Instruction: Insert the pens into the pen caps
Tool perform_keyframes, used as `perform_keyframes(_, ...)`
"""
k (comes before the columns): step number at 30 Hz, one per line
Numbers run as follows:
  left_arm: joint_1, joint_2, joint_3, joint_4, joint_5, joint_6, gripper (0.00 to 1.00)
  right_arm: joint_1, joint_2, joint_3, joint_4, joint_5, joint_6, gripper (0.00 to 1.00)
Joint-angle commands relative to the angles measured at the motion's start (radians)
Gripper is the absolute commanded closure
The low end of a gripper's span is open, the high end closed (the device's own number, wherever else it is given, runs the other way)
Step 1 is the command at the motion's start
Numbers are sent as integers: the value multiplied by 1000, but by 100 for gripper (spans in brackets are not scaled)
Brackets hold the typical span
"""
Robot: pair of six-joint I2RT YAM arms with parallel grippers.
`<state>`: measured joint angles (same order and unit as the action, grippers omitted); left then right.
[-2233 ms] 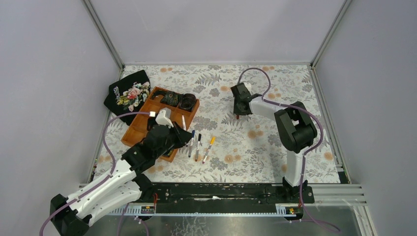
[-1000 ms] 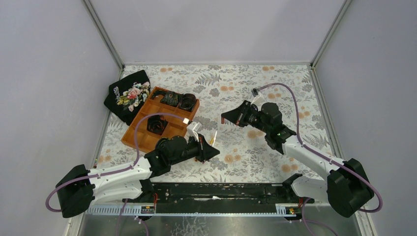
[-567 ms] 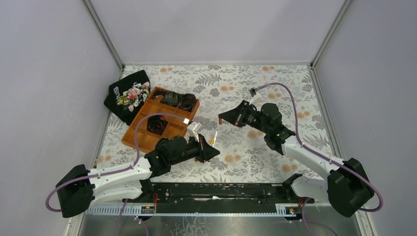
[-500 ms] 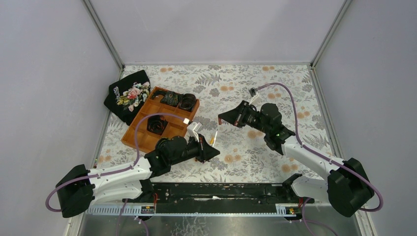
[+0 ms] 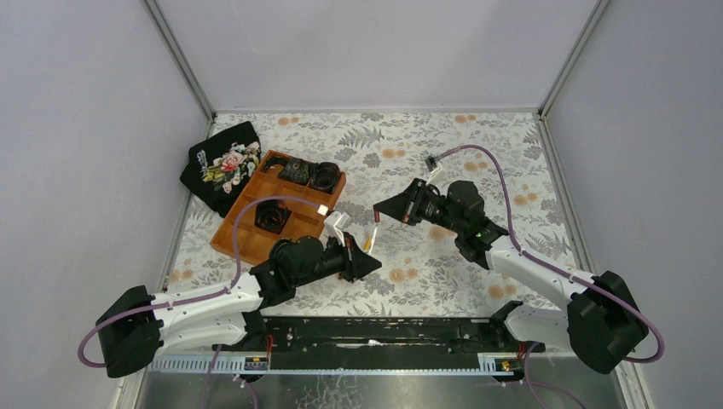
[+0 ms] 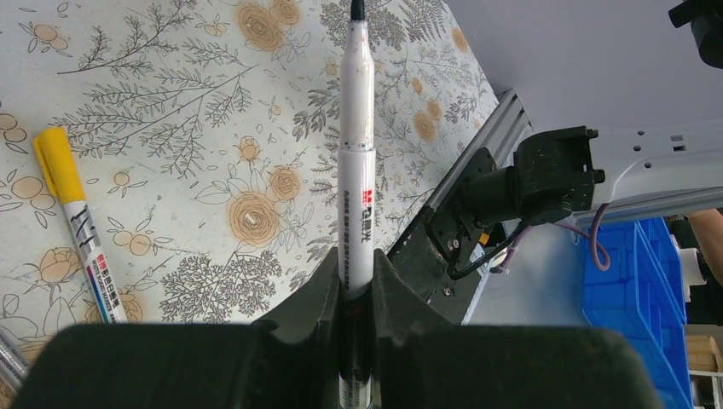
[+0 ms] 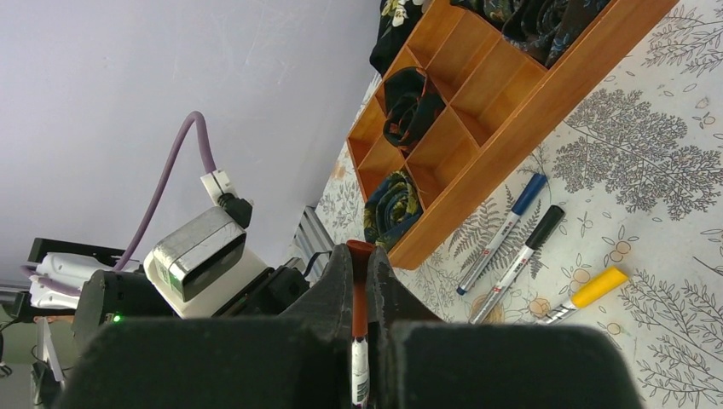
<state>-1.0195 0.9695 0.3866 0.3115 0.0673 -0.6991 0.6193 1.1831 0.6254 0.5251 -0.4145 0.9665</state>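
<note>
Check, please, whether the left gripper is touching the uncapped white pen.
Touching. The left wrist view shows the left gripper with its fingers shut on the white pen, pressing its barrel from both sides with no gap.

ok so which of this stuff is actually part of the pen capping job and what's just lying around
Job: uncapped pen in the left jaws; red cap in the right jaws; blue-capped pen; black-capped pen; yellow-capped pen.
Lying about: wooden tray; rolled cloths; black floral cloth.
</note>
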Motion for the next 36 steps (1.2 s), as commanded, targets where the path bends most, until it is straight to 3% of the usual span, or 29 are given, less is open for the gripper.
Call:
perform_keyframes(1,-5,-18,25,61,-18,3,100,17,-5,45,44,-27,-15,100)
perform_keyframes(20,-6,-46,21,40,-70,-14,100,39,-22,28,42,-38,-21,100)
perform_keyframes(29,-7,-62,25,29,-117,-19,100,75,-69,-60,77,-15,-9,100)
perform_keyframes(36,-6,-49,35,34,-103,-8,100,106,-62,-78,86,-83,-31,100)
